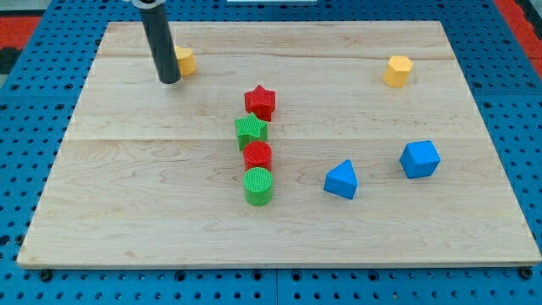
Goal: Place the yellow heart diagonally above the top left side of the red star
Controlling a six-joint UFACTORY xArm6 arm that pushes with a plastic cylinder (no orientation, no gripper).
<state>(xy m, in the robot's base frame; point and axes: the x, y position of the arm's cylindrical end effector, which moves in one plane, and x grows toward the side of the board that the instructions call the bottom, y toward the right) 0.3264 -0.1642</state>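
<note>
Nearest, a green cylinder (259, 186), red cylinder (257, 156), green star (251, 130) and red star (261, 102) stand in a touching column; farther, the yellow heart (184, 61) touches my bare, jawless tip (169, 80) on its right.

My tip (169, 80) is down at the far left — dark rod upright, leaning a touch left.

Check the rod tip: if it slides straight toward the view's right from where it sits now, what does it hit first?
My tip would first meet the small yellow block, probably the heart, though the rod hides its shape. It sits just right and slightly up-view, seemingly touching the rod. Contact may be glancing; depth is unclear. The red star-shaped block lies farther right and lower.
</note>
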